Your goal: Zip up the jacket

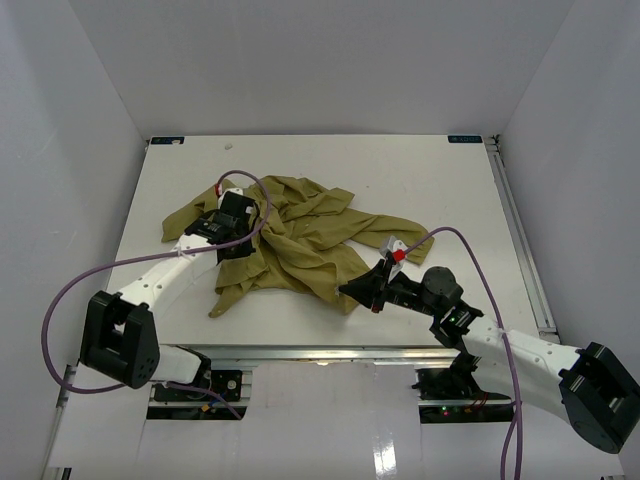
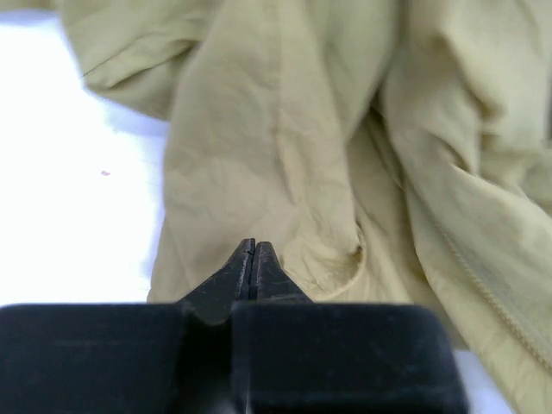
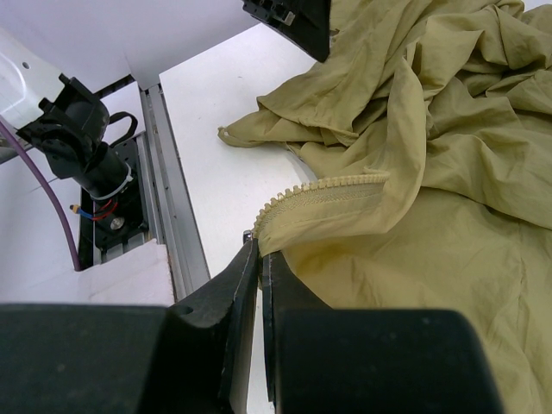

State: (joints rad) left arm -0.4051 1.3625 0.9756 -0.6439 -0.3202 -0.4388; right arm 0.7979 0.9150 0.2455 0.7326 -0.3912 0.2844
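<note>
The olive jacket [image 1: 300, 240] lies crumpled at the middle of the white table [image 1: 450, 190], sleeves spread left and right. My left gripper [image 1: 235, 225] rests over its left part. In the left wrist view that gripper [image 2: 253, 247] has its jaws together just above wrinkled jacket fabric [image 2: 285, 155], with no cloth visibly between them. My right gripper [image 1: 352, 290] is at the jacket's near edge. In the right wrist view this gripper [image 3: 260, 248] is shut on the corner of the jacket's front edge, where a row of zipper teeth [image 3: 323, 185] runs off to the right.
A metal rail [image 3: 164, 198] runs along the table's near edge, close to my right gripper. The left arm's base [image 3: 78, 147] and purple cable [image 3: 47, 198] lie beyond it. White walls enclose the table. The left arm's black wrist [image 3: 293, 21] hangs over the jacket.
</note>
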